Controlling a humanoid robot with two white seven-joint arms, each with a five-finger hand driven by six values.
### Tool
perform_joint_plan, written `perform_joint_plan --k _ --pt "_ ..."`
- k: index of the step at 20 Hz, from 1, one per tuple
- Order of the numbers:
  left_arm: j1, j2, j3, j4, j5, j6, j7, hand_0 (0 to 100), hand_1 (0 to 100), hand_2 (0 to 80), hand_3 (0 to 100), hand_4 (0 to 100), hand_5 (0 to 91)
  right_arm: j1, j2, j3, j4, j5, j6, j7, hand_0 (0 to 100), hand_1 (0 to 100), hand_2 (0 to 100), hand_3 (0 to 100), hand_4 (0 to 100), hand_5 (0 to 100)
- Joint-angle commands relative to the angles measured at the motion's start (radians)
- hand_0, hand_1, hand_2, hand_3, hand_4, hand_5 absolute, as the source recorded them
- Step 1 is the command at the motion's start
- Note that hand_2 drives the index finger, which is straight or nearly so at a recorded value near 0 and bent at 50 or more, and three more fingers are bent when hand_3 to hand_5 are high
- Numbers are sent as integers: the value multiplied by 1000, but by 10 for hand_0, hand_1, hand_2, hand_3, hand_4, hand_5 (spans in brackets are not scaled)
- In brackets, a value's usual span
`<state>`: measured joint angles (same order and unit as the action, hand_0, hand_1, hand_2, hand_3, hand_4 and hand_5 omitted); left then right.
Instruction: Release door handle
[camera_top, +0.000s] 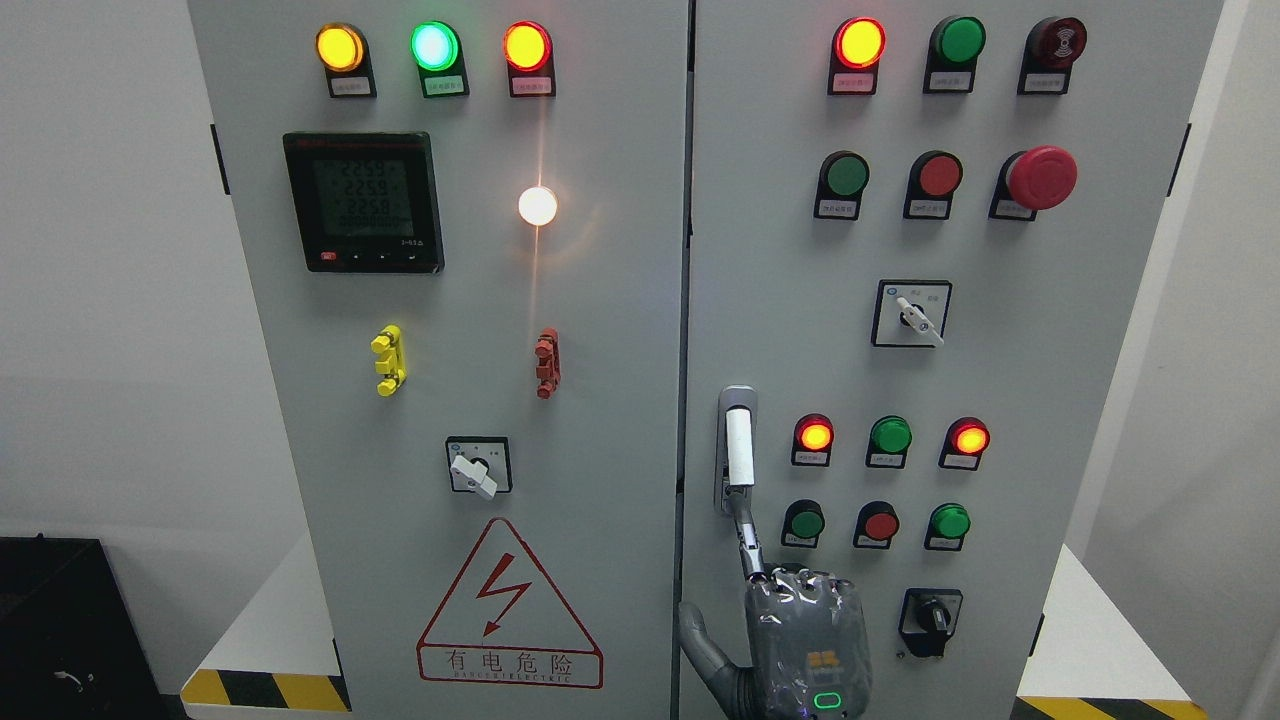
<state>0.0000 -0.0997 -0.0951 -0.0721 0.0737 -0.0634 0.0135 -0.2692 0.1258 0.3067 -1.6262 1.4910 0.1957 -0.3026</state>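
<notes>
One hand (800, 640) below the door handle (738, 447), index finger extended, the other fingers (745, 530) curled, one fingertip touching its lower edge.

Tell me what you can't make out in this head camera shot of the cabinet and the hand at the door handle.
- Head view: whether the right hand touches the door handle; the meeting spot is too small to tell.
- Right arm: cut off by the bottom edge.
- Left hand: outside the frame.
- Button labels: print too small to read.
- Meter: digits blurred.
</notes>
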Motion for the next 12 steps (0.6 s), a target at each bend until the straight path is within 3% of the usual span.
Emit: perform_joint_plan --k 1,12 --pt "17 0 0 0 0 1 0 120 556 0 0 0 0 4 0 0 -1 0 1 0 345 258 101 1000 1000 1000" --pt "17 0 0 0 0 1 0 120 556 0 0 0 0 5 2 3 -4 -1 1 0 346 260 106 1000 1000 1000"
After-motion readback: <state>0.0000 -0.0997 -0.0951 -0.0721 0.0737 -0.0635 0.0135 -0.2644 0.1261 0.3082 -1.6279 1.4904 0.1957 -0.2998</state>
